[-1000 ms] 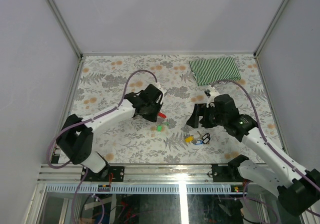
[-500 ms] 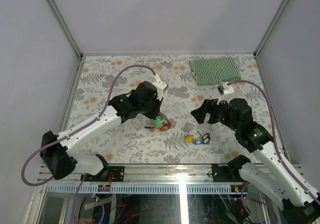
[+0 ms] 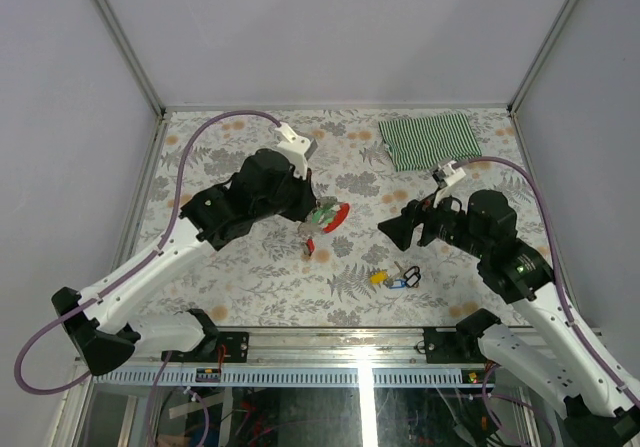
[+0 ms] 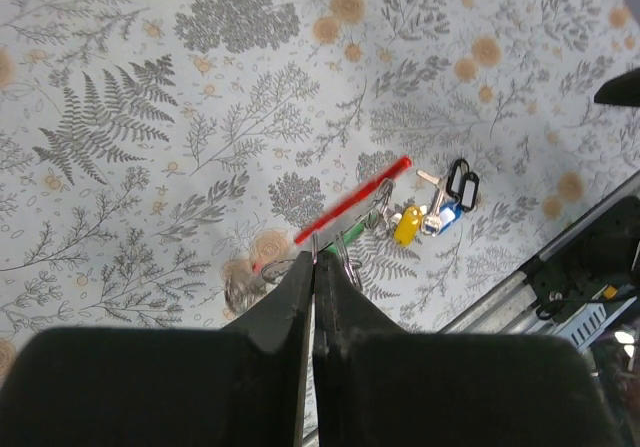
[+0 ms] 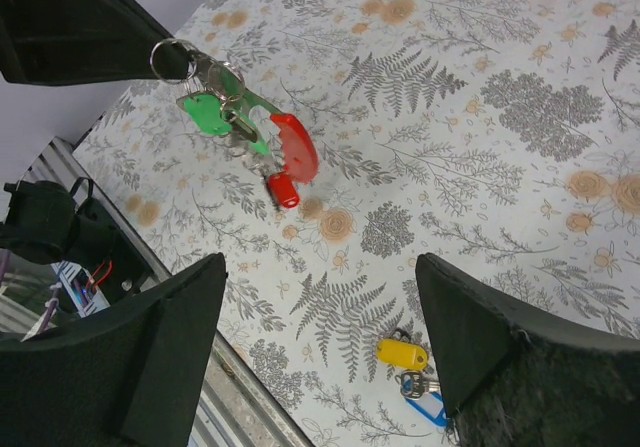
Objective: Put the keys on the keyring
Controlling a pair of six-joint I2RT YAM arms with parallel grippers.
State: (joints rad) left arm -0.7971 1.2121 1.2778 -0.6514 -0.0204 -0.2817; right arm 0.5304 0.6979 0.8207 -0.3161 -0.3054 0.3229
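Already the green key hangs on the keyring clenched by the left gripper. Other keys remain on the table; the right gripper gapes, empty.

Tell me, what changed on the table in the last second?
The left hand, shut on the keyring, raised it clear of the table. The green key dangles with it. The right hand stayed open and rose too. The yellow key and blue key have not moved.
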